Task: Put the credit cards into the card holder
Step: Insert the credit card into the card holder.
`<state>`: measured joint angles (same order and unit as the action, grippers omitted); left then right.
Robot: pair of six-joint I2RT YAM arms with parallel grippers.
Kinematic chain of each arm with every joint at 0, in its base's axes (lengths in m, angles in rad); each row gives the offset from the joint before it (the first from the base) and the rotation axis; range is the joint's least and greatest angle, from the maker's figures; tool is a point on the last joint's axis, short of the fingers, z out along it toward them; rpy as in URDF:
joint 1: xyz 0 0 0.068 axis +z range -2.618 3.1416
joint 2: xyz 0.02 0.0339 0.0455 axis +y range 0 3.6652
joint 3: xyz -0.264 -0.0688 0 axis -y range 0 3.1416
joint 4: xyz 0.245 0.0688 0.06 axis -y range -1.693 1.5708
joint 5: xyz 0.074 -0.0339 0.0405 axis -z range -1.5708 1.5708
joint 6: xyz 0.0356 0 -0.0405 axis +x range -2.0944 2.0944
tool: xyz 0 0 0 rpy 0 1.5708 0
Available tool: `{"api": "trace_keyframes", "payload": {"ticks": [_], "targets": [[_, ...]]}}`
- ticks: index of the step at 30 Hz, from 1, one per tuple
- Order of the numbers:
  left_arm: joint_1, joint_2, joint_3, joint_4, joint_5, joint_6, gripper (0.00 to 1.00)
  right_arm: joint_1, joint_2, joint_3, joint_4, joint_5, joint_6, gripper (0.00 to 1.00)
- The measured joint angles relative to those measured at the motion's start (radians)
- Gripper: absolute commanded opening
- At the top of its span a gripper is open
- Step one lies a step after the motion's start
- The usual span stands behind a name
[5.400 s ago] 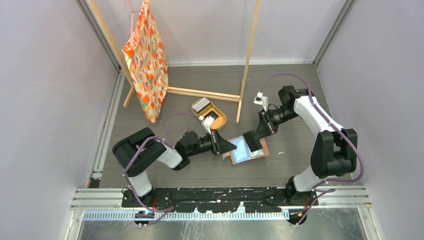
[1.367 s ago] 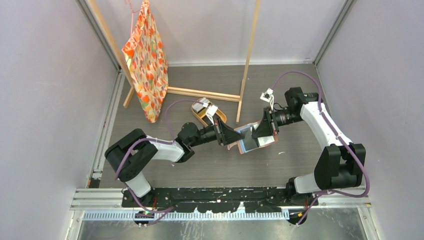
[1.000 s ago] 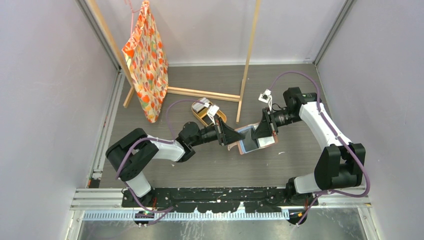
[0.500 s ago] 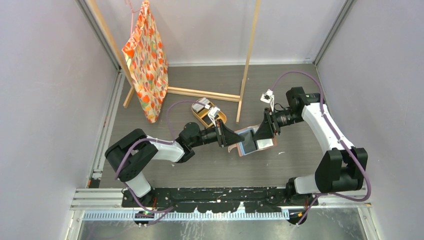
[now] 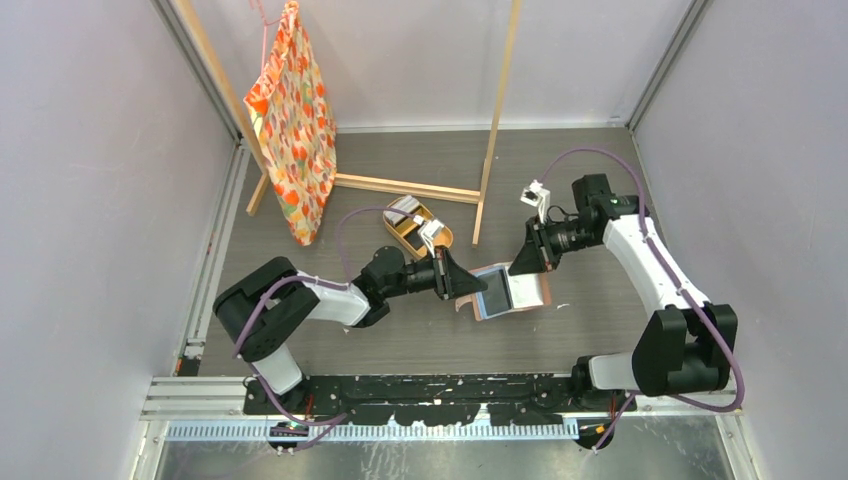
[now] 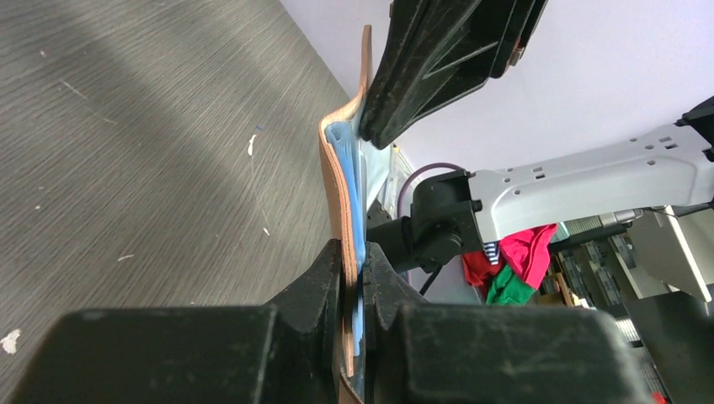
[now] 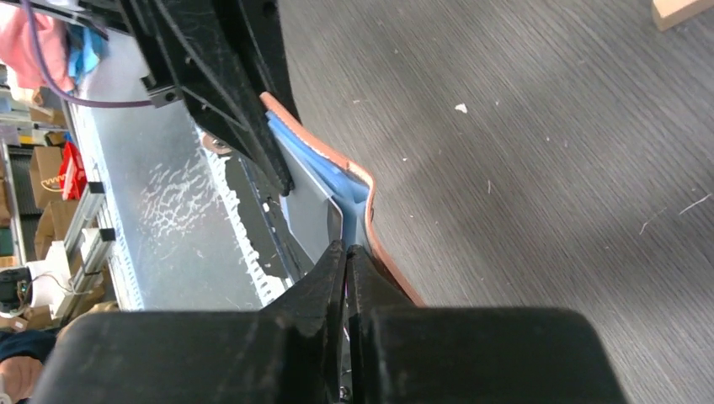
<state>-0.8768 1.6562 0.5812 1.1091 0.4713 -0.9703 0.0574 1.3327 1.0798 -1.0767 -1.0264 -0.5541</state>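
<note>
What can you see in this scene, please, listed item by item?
salmon-brown leather card holder: one, salmon-brown with blue lining, mid-table between the two tools
thin grey plastic card: one, grey, partly inside the card holder
oval tan tray: one, tan, behind the left arm
pale cards: count unclear, white and grey, in the tray
light wooden rack: one, pale wood, back of the table
orange patterned cloth bag: one, orange and white, hanging at back left
grey wood-grain table: one, dark grey, under everything
left tool: one, black, shut on the card holder's edge
right tool: one, black, shut on the grey card
</note>
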Motion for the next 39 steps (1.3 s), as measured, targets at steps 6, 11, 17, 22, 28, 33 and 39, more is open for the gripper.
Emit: {"api": "trace_keyframes", "payload": {"ticks": [6,11,17,22,28,33,39], "targets": [[0.000,0.023,0.000,-0.008,-0.013,-0.018,0.02,0.081,0.055,-0.013,0.082,0.109,0.094,0.05],[0.000,0.031,0.000,-0.029,-0.019,-0.021,0.03,0.117,0.088,-0.013,0.101,0.154,0.117,0.05],[0.000,0.046,0.000,-0.030,-0.023,-0.033,0.04,0.124,0.098,-0.011,0.097,0.173,0.112,0.08],[0.000,0.050,-0.002,-0.068,-0.047,-0.063,0.07,0.082,0.097,-0.003,0.067,0.174,0.084,0.21],[0.000,0.050,-0.003,-0.279,-0.092,-0.097,0.23,0.074,0.105,-0.003,0.036,0.162,0.033,0.17],[0.000,0.050,0.009,-0.435,-0.132,-0.096,0.42,0.150,0.240,0.009,0.041,0.188,0.057,0.15],[0.000,-0.019,0.037,-0.618,-0.201,-0.042,0.50,0.202,0.364,0.009,0.073,0.264,0.114,0.15]]}}
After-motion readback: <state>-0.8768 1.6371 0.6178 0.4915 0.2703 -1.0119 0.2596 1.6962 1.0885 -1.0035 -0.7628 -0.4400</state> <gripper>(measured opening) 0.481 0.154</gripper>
